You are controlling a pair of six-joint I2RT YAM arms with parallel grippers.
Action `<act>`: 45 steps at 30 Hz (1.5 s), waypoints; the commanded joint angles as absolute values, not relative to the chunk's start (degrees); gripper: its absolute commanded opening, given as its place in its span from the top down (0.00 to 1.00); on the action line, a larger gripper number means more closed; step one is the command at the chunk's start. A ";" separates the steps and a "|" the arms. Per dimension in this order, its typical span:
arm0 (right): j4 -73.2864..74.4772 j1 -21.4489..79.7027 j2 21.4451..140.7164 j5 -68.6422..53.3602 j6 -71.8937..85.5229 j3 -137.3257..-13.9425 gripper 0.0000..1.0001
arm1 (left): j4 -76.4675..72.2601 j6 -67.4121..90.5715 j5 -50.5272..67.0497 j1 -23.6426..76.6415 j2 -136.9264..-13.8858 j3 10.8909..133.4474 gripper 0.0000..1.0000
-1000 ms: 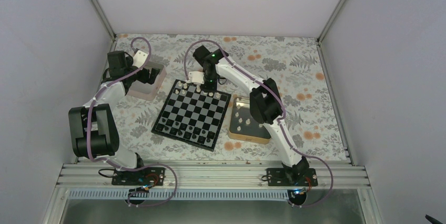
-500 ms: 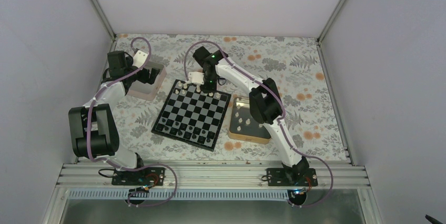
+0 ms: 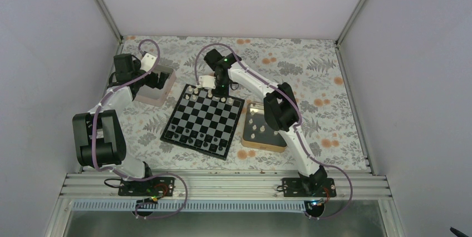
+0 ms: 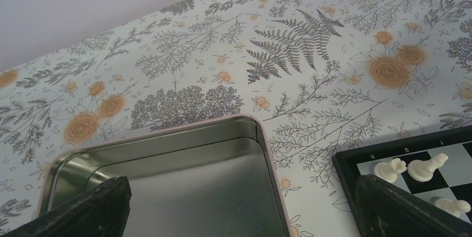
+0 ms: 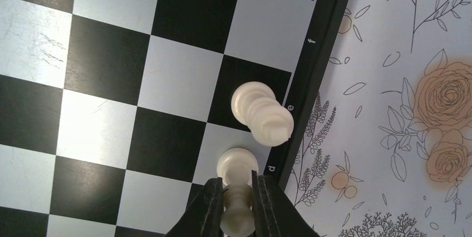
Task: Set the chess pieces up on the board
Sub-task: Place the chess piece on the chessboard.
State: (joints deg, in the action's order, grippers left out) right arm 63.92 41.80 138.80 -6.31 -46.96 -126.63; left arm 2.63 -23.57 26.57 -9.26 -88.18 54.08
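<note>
- Hardly anything has moved since a second ago: my right arm hangs over the far edge of the board (image 3: 206,117) in almost the same pose, and my left arm is parked over the pinkish tin (image 3: 158,98) as before.
- My right gripper (image 5: 238,191) is pinched on the head of a white piece (image 5: 237,162). Its base looks set on the edge-row square marked d, just beside a taller neighbour (image 5: 261,112) on e.
- My left gripper (image 4: 239,192) is spread wide and holds nothing.
- More chess pieces (image 3: 255,128) wait in the gold tin (image 3: 261,147) right of the board; others already line the far rows.
- I judge these pieces very light, hard and smooth, round in section. They are likely to slip between my narrow fingers and to tip easily on the glossy squares. The best hold is from above at the head or neck, centred.
- The board is shiny, with faint scuffs on its pale squares and a lettered black border. The pinkish tin is dull metal with rounded corners, and the worktop (image 4: 311,53) carries a floral print.
</note>
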 commanded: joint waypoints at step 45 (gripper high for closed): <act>61.48 26.02 87.66 -0.52 -38.58 -72.94 0.66 | 1.86 -24.17 25.71 -9.62 -88.15 54.12 0.00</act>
State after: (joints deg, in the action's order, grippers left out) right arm 62.30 26.41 94.56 -1.72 -41.06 -80.49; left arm 2.59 -23.57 25.82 -9.26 -88.18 54.06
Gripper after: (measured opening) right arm 0.333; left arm 0.999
